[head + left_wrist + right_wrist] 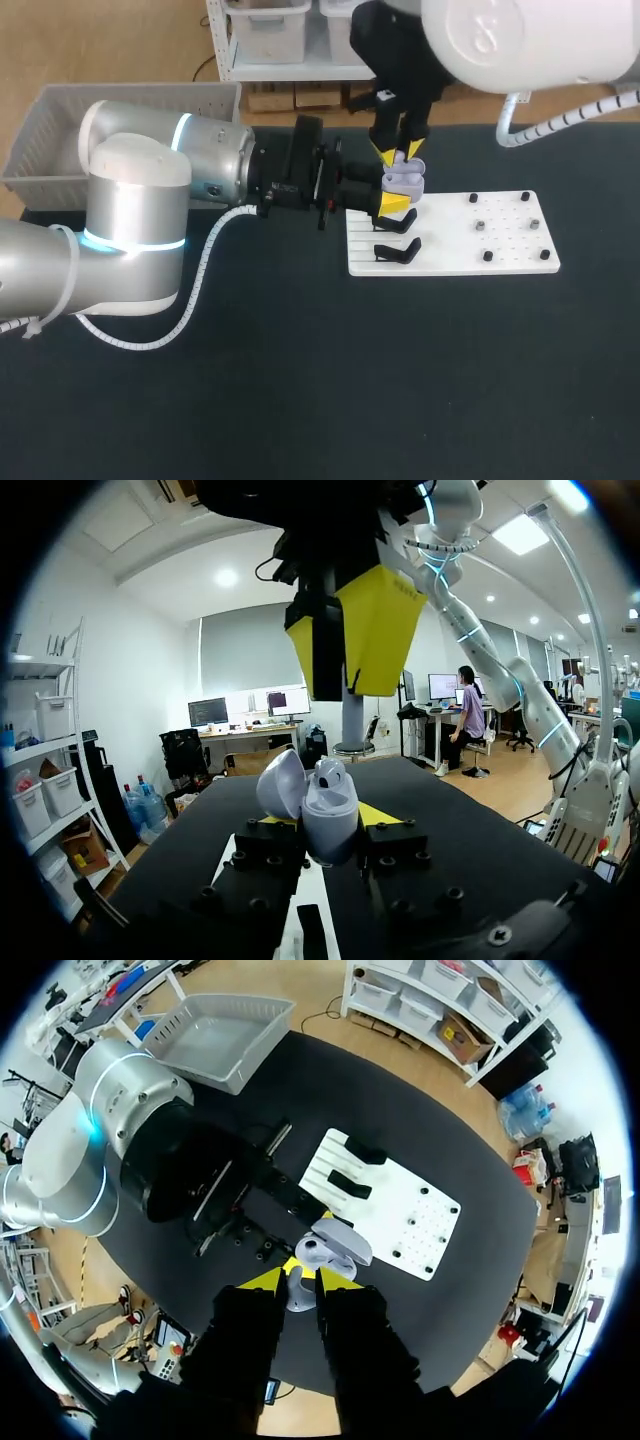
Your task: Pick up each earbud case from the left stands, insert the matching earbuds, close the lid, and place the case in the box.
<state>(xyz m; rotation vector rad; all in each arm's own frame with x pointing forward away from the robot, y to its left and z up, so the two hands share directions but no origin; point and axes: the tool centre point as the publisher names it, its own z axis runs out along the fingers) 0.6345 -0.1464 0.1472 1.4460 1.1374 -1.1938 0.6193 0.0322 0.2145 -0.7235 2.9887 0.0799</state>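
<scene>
A lavender earbud case (pixel 406 178) is held above the white board's (pixel 500 250) left end, with my left gripper (pixel 398 190) shut on its body from two sides. Its lid stands open (pixel 280 785), and one earbud (pixel 328 773) sits inside. My right gripper (pixel 399 152) hangs straight above the case, its yellow tips (pixel 380 610) pointing down. In the right wrist view a small pale earbud (pixel 299 1290) sits pinched between my right gripper's (pixel 300 1280) tips, just over the open case (pixel 325 1250). Two empty black stands (pixel 395 225) (pixel 398 250) remain on the board.
Small dark pegs (pixel 480 225) dot the board's right half. A grey plastic basket (pixel 60 140) stands at the table's back left corner, behind my left arm (pixel 150 190). Dark tabletop stretches along the front.
</scene>
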